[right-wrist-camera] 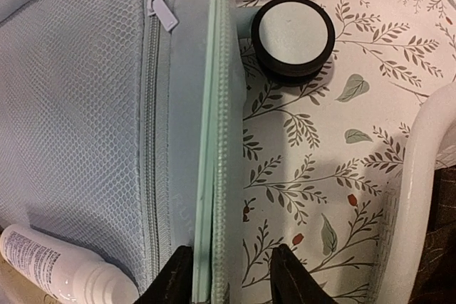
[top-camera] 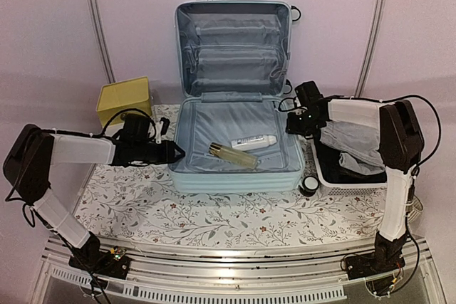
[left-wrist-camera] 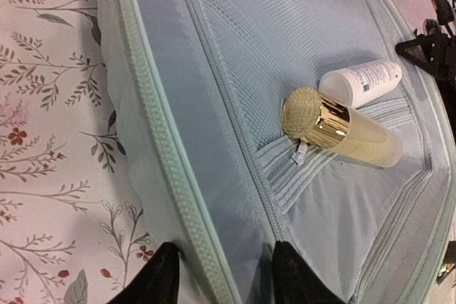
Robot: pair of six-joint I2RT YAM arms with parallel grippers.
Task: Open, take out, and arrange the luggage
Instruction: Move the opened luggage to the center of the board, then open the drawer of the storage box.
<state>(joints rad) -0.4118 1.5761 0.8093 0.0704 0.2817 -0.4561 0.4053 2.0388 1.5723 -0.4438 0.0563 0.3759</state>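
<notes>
While luggage [top-camera: 235,179] lies open | inside: gold-capped bottle [top-camera: 233,156], white tube [top-camera: 254,142]

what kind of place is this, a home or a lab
Probably a robot test booth: left arm and right arm bolted to a metal rail, plain pale walls, the open luggage staged on a floral tablecloth.

Inside a robotics test booth: plain pale walls [top-camera: 50,26] behind a floral-clothed tabletop [top-camera: 214,218]; at its near edge, an aluminium rail [top-camera: 235,265] anchors the left arm [top-camera: 71,149] and right arm [top-camera: 399,176].
</notes>
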